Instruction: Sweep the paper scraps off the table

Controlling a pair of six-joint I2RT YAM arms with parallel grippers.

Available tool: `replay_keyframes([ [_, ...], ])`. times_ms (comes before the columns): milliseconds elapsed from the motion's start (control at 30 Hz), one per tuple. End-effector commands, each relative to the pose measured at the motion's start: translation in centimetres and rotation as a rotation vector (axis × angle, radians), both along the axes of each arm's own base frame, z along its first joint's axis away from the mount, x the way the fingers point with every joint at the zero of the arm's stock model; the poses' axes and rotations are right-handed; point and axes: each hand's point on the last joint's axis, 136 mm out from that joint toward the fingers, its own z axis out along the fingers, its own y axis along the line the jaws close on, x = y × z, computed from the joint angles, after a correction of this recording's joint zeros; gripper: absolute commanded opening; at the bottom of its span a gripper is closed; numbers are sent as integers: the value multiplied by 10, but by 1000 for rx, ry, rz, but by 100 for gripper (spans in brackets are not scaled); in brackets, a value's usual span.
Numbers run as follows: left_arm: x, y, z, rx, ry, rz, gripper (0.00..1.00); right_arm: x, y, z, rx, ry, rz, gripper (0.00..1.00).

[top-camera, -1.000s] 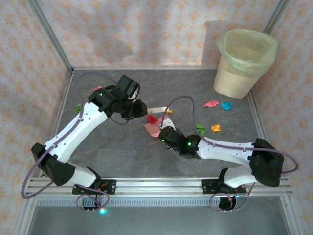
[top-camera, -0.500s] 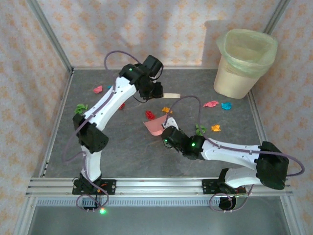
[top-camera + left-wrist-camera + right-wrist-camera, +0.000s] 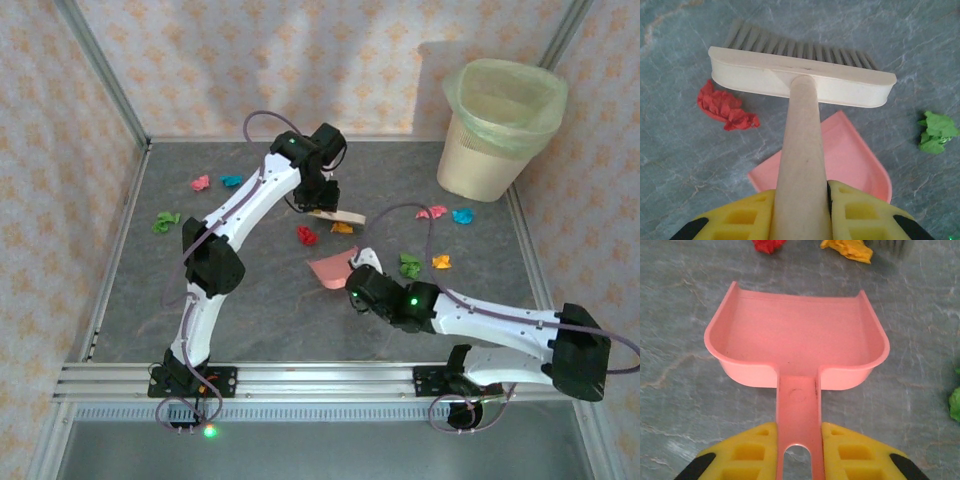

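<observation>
Left hand (image 3: 802,202): pinching the brush (image 3: 800,85) handle, bristles down just above the bench (image 3: 260,300).
Right hand (image 3: 799,447): pinching the dustpan (image 3: 795,330) handle, pan flat, mouth facing the brush.
Scraps (image 3: 432,212): red scrap (image 3: 727,107) and orange scrap (image 3: 847,249) between brush and pan; the rest scattered left and right, well apart.
Handling: probably light, soft and apt to roll. Better pushed with the bristles than pinched.
</observation>
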Motion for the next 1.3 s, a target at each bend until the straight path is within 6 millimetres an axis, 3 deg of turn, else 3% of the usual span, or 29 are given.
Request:
replay_keyframes([
  [0,-20,-10,17,-34,-10,-74,0,-1,-19,-18,-68,25,-66,0],
  [300,-65,-25,21,-57,6,-150,0,8,-40,-54,-187,-14,-148,0],
  [500,-101,-28,27,-125,30,-185,0,11,-39,-60,-202,-14,-140,0],
  [633,-112,-23,37,-179,9,-173,0,9,-31,-66,-202,7,-100,0],
  [767,-104,-9,55,-188,-72,-106,0,7,-24,-70,-200,27,-65,0],
  [1033,-67,30,96,-182,-212,57,0,0,-12,-75,-172,60,8,0],
  [1133,-53,53,97,-126,-239,112,0,-3,-8,-76,-166,76,39,0],
  [1267,-42,76,83,-72,-222,165,0,-9,-1,-77,-154,84,89,0],
])
